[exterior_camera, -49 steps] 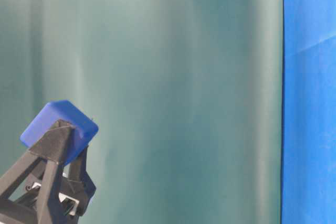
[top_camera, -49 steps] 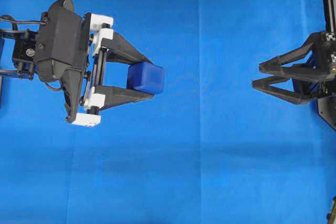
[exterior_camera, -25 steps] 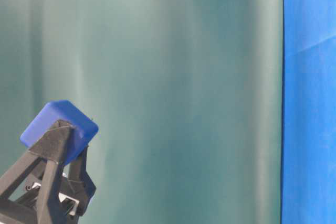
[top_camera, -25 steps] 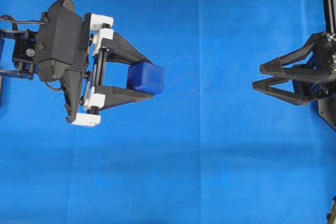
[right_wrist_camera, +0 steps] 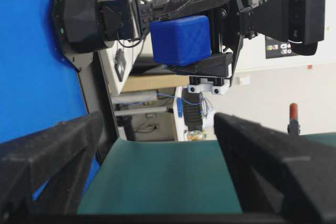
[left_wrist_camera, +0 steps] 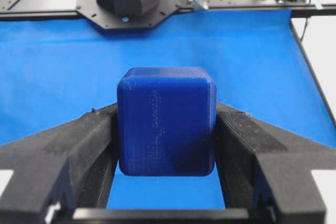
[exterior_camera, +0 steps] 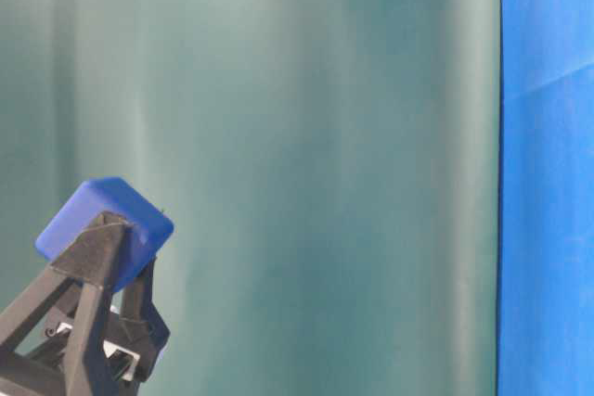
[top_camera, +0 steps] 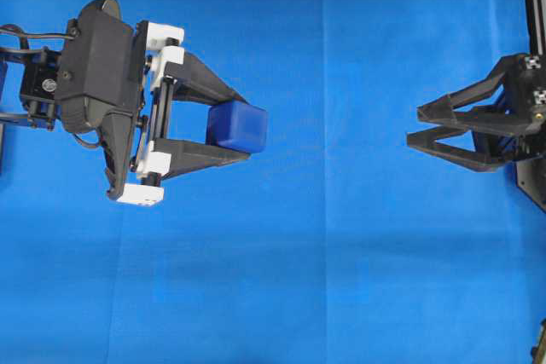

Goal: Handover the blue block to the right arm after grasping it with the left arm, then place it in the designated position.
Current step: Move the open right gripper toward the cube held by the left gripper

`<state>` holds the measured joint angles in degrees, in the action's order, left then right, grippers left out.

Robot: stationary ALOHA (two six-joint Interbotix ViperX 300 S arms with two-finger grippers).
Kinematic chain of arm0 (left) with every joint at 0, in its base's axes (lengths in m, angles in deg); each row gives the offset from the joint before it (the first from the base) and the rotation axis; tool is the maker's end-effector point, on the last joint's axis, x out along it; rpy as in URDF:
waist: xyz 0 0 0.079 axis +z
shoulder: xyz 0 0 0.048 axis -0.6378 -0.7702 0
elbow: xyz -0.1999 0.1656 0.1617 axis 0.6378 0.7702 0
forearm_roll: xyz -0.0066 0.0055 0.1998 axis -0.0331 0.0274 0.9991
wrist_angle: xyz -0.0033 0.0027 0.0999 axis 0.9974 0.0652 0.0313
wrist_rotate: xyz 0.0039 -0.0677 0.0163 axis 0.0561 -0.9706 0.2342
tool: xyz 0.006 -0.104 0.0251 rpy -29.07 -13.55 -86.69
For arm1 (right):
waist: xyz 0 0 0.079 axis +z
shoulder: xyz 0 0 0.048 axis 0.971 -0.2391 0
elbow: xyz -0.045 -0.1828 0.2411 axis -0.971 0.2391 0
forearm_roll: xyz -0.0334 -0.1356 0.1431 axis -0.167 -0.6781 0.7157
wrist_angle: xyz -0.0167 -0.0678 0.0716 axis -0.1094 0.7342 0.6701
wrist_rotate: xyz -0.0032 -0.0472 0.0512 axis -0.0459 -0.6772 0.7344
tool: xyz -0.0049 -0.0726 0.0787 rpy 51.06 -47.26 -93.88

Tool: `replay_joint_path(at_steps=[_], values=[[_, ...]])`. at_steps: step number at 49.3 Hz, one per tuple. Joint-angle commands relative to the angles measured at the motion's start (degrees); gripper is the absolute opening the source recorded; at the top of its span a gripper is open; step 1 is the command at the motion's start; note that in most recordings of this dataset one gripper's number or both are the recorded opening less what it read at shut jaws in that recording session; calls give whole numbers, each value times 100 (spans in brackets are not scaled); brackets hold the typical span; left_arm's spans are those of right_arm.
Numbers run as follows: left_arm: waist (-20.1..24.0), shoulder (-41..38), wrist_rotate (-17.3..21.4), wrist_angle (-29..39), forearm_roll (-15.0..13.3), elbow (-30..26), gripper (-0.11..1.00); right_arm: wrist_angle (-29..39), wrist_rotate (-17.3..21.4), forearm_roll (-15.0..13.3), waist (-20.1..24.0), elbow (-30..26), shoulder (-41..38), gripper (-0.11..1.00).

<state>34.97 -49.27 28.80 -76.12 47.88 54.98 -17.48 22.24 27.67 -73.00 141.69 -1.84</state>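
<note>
Two black robot arms over a blue cloth (top_camera: 341, 279) covering the counter, one item in play.

Item 1: the blue block (top_camera: 238, 127), a small dark-blue cube with rounded edges. In the overhead view it sits left of centre, pinched between the two pointed fingers (top_camera: 200, 81) of the left hand (top_camera: 243, 127), raised off the cloth. In the left wrist view the block (left_wrist_camera: 167, 120) fills the middle of the frame, one black finger pressed flat against each side face. In the table-level view it shows at lower left (exterior_camera: 104, 218), tilted on a corner, with the dark finger frame across its near face and a green backdrop (exterior_camera: 325, 173) behind.

Item 2: the left arm (top_camera: 94, 83), at the left of the overhead view, white blocks on its rail (top_camera: 158, 108). Its hand is partly closed, gripping the block near the fingertips and pointing toward the right of the frame.

Item 3: the right arm (top_camera: 525, 117), at the right edge of the overhead view. The right hand (top_camera: 414, 125) stands with jaws spread wide and nothing between them, tips pointing left toward the block, well apart from it. In the right wrist view its two fingers (right_wrist_camera: 50, 156) frame the lower corners, and the held block (right_wrist_camera: 181, 39) shows in the upper middle, beyond the gap.
</note>
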Motion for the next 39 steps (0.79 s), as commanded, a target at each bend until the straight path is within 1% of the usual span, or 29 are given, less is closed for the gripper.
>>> replay_joint_path(at_steps=[1,7,13,24,31,39], values=[[9,114,-9,-44,0,-62,46,-35,9,0,0,-229,-105,95],[9,114,-9,-44,-9,-62,46,-35,9,0,9,-404,-360,95],[9,114,-9,-35,-9,-62,46,-62,9,0,0,-703,-773,95],[9,114,-9,-26,-9,-62,46,-132,-18,-9,0,-1459,-1582,95],[9,114,-9,-26,-9,-62,46,-114,-193,-35,0,-1925,-2092,95],[9,123,-18,-26,-9,-62,46,-105,-360,-44,9,-2320,-2628,95]])
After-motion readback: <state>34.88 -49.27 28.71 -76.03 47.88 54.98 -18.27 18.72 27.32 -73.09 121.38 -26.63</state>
